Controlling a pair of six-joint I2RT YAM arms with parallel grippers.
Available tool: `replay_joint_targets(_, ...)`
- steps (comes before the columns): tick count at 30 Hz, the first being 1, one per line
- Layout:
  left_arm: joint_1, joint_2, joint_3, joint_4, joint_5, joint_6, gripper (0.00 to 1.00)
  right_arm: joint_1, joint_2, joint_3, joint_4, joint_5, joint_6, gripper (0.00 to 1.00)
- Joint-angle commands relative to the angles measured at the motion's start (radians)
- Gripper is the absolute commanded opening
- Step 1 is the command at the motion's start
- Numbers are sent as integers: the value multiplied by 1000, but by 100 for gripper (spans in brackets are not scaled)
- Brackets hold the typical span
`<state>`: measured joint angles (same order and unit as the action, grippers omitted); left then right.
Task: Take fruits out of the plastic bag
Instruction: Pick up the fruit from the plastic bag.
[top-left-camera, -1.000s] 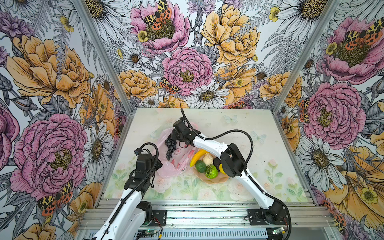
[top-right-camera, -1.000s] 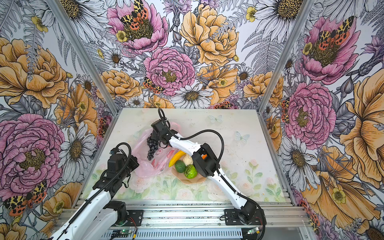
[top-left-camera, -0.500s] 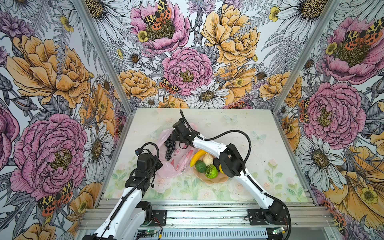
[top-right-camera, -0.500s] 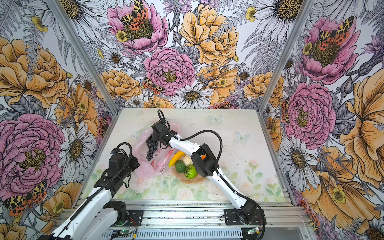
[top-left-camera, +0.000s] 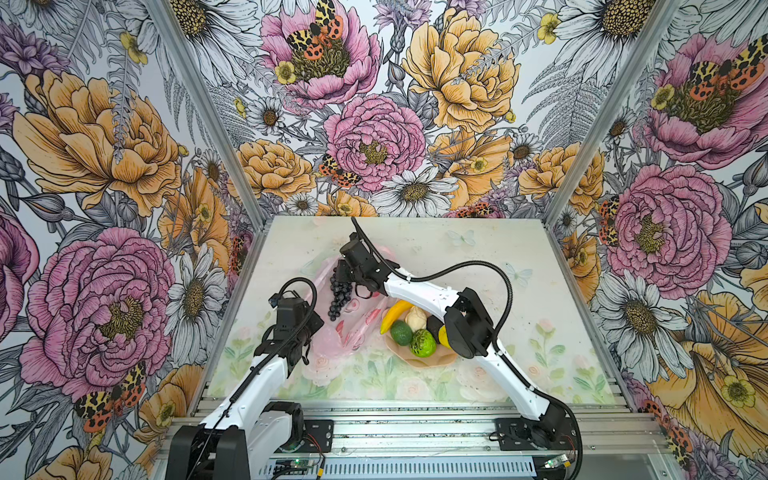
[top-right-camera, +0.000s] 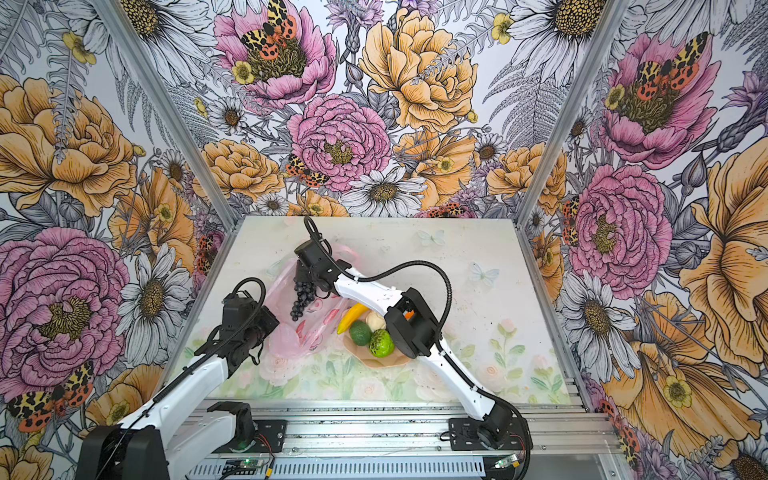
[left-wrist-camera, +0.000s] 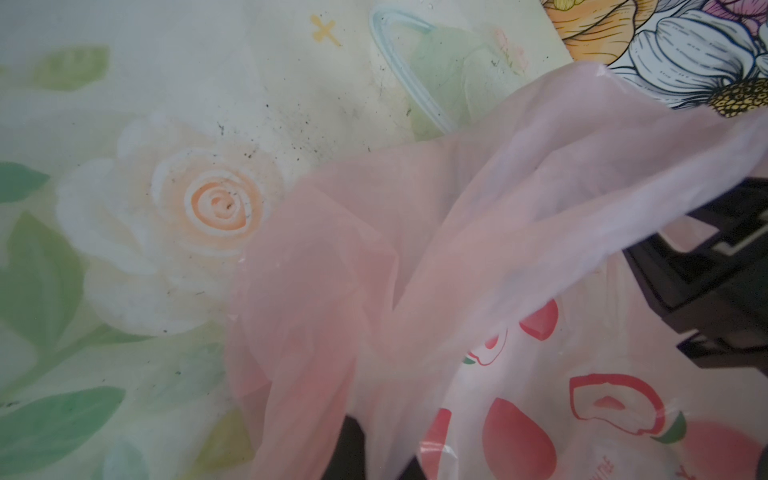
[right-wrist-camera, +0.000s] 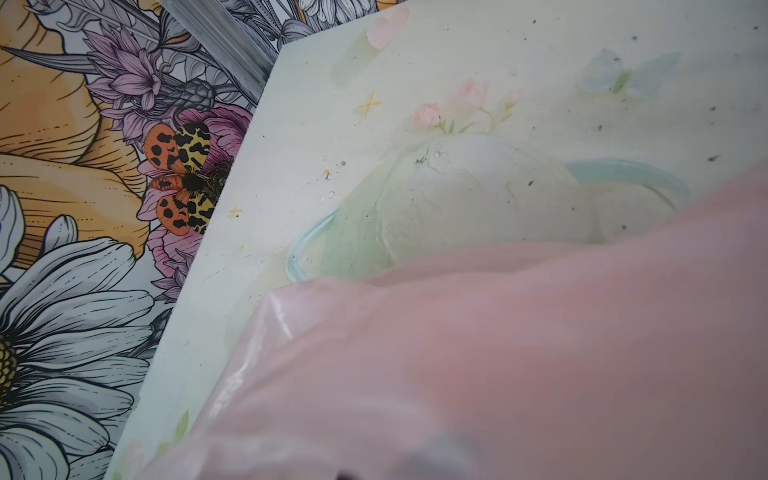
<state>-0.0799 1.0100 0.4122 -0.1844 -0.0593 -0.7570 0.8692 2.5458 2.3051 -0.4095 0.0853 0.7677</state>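
The pink plastic bag (top-left-camera: 353, 328) lies crumpled on the table's left half in both top views. My right gripper (top-left-camera: 341, 277) hovers over the bag's far part, shut on the stem end of the dark purple grape bunch (top-left-camera: 338, 297), which hangs down from it. Pink film (right-wrist-camera: 498, 353) covers its jaws in the right wrist view. My left gripper (top-left-camera: 309, 338) is shut on the bag's near edge. In the left wrist view the film (left-wrist-camera: 415, 270) drapes over a dark finger (left-wrist-camera: 353, 449). Banana (top-left-camera: 395, 316), pear (top-left-camera: 415, 318), avocado (top-left-camera: 401, 332), lime-green ball (top-left-camera: 423, 343) and lemon (top-left-camera: 442, 337) lie outside the bag.
Those fruits sit in a peach scalloped dish (top-left-camera: 432, 360) right of the bag, under my right forearm (top-left-camera: 419, 291). Flowered walls close in the left, back and right sides of the table (top-left-camera: 498, 257). A metal rail (top-left-camera: 395, 428) runs along the near edge.
Only a little. The right arm's elbow has shifted slightly; the grape bunch hangs at the same spot and the left arm has moved too.
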Motion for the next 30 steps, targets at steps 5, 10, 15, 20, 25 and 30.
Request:
replay_joint_targets(5,5,89,97,98,10,-66,0,22,-92,-40,9,6,-40,0)
replay_joint_targets(10,9,152,166,97,-16,-73,0,37,-140,-75,10,0,-60,0)
replay_joint_targets(15,41,223,220,97,-38,-61,0,45,-218,-137,11,6,-80,0)
replay_joint_targets(20,53,292,271,92,-80,-34,0,45,-299,-201,12,13,-106,0)
replay_joint_targets(25,57,345,320,89,-110,-28,0,46,-387,-252,13,11,-132,0)
replay_joint_targets(30,62,387,360,88,-125,-25,0,40,-462,-293,12,16,-153,0)
